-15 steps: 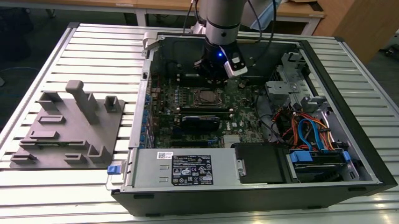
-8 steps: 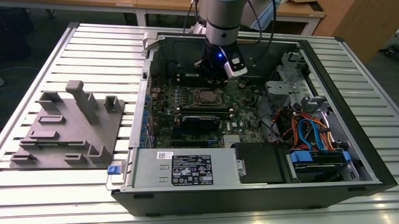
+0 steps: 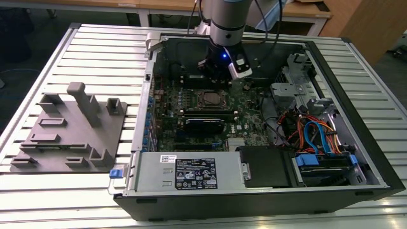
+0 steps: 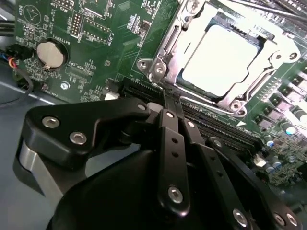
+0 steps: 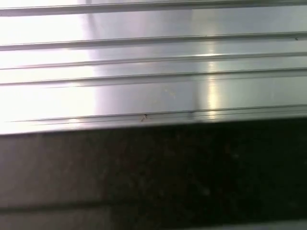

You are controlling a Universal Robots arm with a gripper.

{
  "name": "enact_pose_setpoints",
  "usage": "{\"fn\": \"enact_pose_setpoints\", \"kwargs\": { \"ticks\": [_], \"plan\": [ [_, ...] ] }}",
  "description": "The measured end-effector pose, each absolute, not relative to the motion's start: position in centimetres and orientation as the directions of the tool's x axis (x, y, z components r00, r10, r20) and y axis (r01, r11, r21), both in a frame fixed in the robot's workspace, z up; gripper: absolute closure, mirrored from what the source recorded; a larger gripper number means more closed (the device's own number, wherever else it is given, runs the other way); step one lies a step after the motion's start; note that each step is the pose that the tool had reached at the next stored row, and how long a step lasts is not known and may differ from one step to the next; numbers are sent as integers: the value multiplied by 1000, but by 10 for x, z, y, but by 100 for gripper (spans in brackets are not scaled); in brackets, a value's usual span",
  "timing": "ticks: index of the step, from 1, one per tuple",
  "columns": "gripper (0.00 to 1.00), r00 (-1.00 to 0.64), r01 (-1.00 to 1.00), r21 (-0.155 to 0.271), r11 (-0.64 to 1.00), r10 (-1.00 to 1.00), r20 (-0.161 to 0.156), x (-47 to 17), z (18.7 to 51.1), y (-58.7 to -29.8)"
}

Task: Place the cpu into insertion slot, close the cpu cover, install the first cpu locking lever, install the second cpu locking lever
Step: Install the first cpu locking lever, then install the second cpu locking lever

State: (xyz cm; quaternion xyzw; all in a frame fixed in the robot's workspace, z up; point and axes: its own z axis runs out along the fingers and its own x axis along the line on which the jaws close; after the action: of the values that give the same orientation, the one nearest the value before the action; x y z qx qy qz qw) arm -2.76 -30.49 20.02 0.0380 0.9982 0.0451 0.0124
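Observation:
In the second wrist view the cpu (image 4: 224, 56), a square chip with a dull silver top, lies in the insertion slot on the green board. The cpu cover (image 4: 169, 45), a grey metal frame, lies down around it. A thin lever rod (image 4: 261, 7) runs along the frame's far side; whether it is latched I cannot tell. My gripper (image 4: 166, 99) hovers beside the socket's edge, its black fingers (image 4: 169, 143) pressed together and holding nothing. In the exterior view the gripper (image 3: 219, 74) hangs inside the open computer case just behind the insertion slot (image 3: 208, 98).
A coin battery (image 4: 50, 53) and long black memory slots (image 4: 218, 128) flank the socket. The case (image 3: 356, 157) holds a power supply (image 3: 184, 172), a drive cage (image 3: 289, 90) and blue cables (image 3: 317, 134). A grey fixture tray (image 3: 70, 131) lies on the slatted table (image 5: 153, 91).

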Motion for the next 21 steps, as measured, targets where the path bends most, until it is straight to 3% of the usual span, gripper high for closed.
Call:
{"fn": "enact_pose_setpoints", "kwargs": {
  "ticks": [21],
  "plan": [
    [90, -997, 75, 90, 993, 77, -21, -28, 205, -314]
  ]
}}
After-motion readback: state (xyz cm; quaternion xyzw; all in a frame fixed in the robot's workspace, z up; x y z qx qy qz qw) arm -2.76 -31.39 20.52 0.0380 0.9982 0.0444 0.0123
